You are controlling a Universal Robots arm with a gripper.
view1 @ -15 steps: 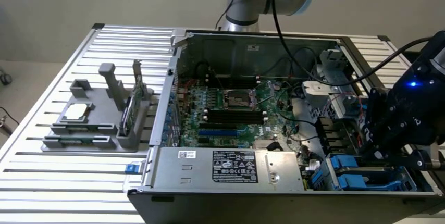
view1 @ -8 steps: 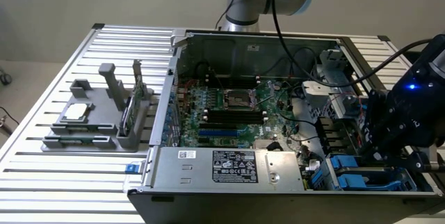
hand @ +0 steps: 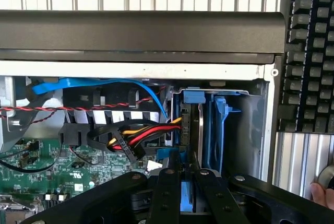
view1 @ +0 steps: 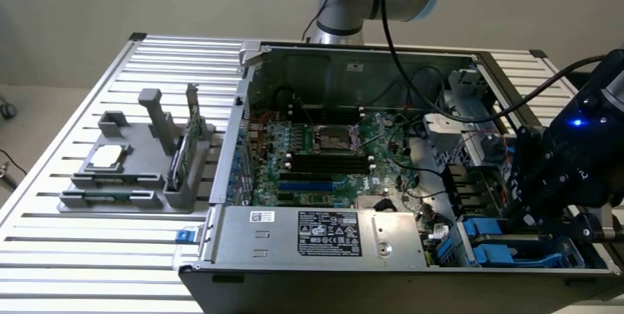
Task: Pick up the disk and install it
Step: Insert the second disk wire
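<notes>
The disk [hand: 200, 130] stands edge-on in the drive bay at the corner of the open computer case, a grey slab with a blue carrier tab on its far end. My gripper [hand: 188, 182] reaches over it, and the black fingers [hand: 166, 192] are closed in on a strip of the blue carrier between them. In the exterior view the black gripper [view1: 542, 208] hangs over the bay at the case's right front corner, where blue carrier plastic [view1: 492, 247] shows.
A second blue carrier [hand: 223, 125] sits beside the disk against the case wall. Red, yellow and black power cables [hand: 133, 138] cross near the bay. A grey fixture [view1: 117, 182] holds a CPU chip [view1: 105, 157] and a circuit card [view1: 180, 155]. A hand [hand: 323, 193] shows near a keyboard [hand: 313, 51].
</notes>
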